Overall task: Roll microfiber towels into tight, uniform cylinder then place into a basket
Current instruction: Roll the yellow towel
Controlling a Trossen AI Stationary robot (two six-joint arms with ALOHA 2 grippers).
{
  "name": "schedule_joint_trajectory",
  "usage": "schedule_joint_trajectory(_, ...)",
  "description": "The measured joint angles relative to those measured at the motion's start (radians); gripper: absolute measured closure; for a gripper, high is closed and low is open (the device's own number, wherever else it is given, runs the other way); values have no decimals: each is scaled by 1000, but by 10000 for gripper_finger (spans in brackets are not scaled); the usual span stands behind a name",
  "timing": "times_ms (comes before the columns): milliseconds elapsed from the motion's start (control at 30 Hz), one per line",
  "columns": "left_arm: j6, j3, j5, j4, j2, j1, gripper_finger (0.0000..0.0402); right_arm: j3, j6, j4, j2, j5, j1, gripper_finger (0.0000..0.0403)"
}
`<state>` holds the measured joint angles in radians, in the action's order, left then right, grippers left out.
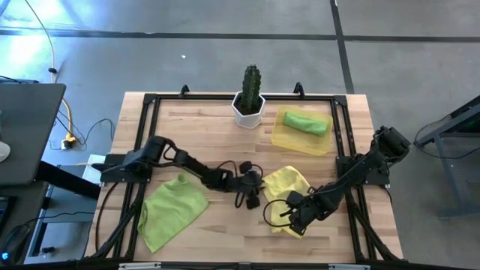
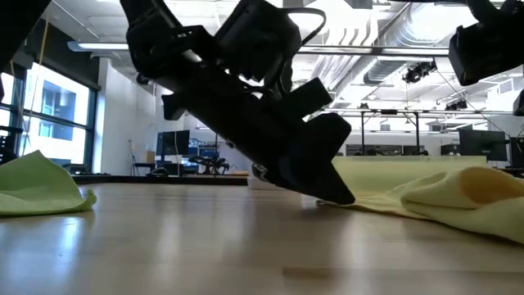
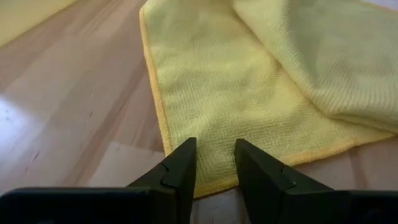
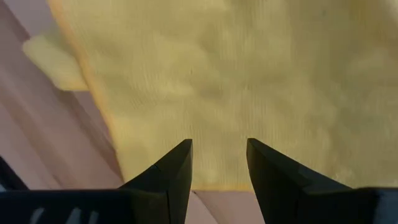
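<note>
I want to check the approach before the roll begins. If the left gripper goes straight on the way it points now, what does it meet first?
Most likely the yellow towel: the left gripper is open, its fingertips already over the towel's near edge. Depth is unclear.

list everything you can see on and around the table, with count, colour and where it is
flat lime-green microfiber towel: 1, lime green, crumpled on the table's front left
rolled lime-green microfiber towel: 1, lime green, lying in the tray
bright yellow microfiber towel: 1, yellow, partly folded, front centre-right between the two grippers
shallow pale yellow-orange square tray: 1, back right of the table
green cactus in a white hexagonal pot: 1, back centre, beside the tray
light wooden table with black frame: 1
yellow cable: 1, on the grey floor to the left
left gripper: 1, dark, open at the yellow towel's left edge
right gripper: 1, dark, open at the yellow towel's front edge
</note>
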<state>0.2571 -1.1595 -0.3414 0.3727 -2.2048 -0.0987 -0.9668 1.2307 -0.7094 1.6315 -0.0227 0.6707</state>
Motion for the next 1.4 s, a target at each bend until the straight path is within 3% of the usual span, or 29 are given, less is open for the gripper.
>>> schedule_joint_trajectory(333,43,-2,43,-306,75,-20,300,0,-57,18,3,-5,0,258)
schedule_joint_trajectory(667,47,9,42,-848,255,-73,300,0,-240,177,54,-179,-25,258)
schedule_joint_trajectory(833,68,11,49,-1105,301,-95,300,0,-385,310,126,-215,-66,258)
schedule_joint_trajectory(1067,39,10,27,-1125,295,-99,300,0,-775,698,240,-220,-107,258)
schedule_joint_trajectory(1400,20,8,21,-1112,295,-86,300,-1,-1124,928,323,-181,-121,258)
